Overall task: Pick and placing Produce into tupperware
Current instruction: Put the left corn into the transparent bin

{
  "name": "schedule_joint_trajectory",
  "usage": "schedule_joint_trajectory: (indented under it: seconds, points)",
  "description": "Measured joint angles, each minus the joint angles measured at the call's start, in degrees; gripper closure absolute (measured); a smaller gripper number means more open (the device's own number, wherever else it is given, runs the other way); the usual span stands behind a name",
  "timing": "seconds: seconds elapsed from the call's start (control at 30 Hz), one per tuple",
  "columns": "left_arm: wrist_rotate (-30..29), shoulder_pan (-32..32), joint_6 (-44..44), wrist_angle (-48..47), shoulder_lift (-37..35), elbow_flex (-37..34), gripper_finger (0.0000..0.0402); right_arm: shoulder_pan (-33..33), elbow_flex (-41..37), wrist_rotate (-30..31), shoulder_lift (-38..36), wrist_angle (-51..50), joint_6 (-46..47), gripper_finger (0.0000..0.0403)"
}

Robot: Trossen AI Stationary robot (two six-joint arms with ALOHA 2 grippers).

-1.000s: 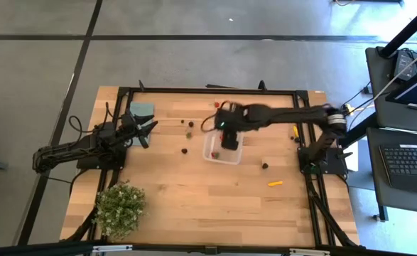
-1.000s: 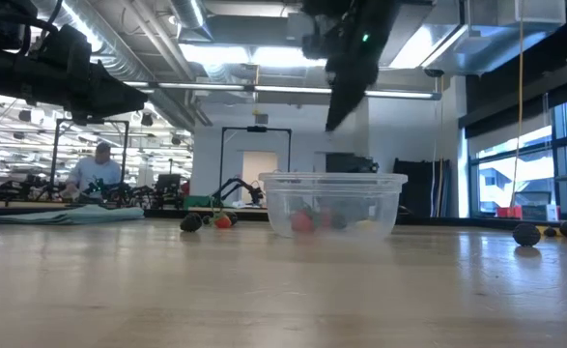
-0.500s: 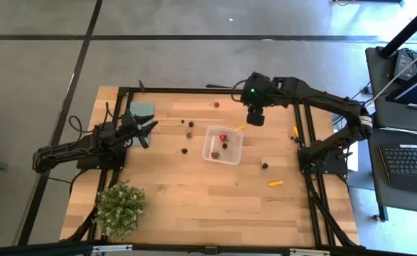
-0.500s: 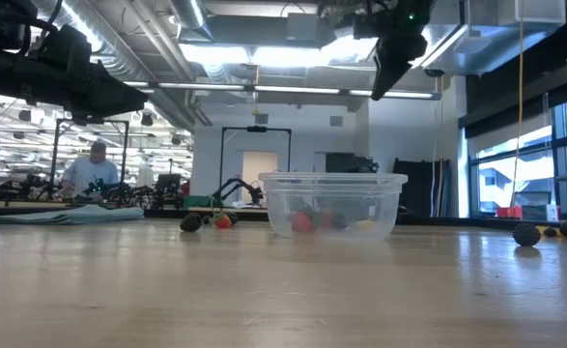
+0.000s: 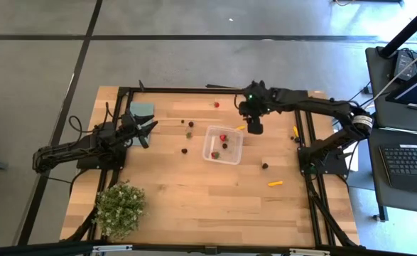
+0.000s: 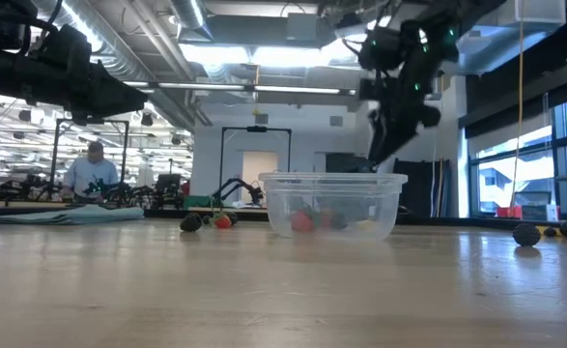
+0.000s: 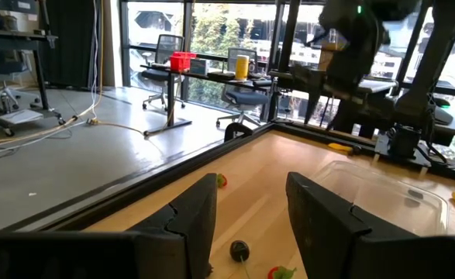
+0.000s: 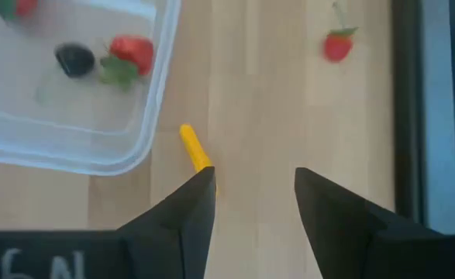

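R gripper (image 8: pixel 246 198) lowered, yellow piece (image 8: pixel 196 149) alongside

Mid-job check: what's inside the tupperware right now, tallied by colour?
In the tupperware:
Red pieces: 2
Dark piece: 1
Total: 3
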Motion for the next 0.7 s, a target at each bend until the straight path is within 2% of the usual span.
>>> schedule_joint_trajectory:
  seconds: [0.17,0.33,0.7]
  points:
    - [-0.02,0.00,-0.02,0.01,0.00,0.00,0.0253,-0.01,-6.54,0.50,0.01,6.41,-0.24,0.0224]
    - [-0.02,0.00,-0.02,-0.01,0.00,0.00,0.0253,-0.01,-9.80,0.49,0.27,9.33,0.02,0.0224]
    - [-0.02,0.00,-0.43,0.01,-0.01,0.00,0.0253,-0.01,-8.05,-0.47,8.33,10.40,-0.50,0.0224]
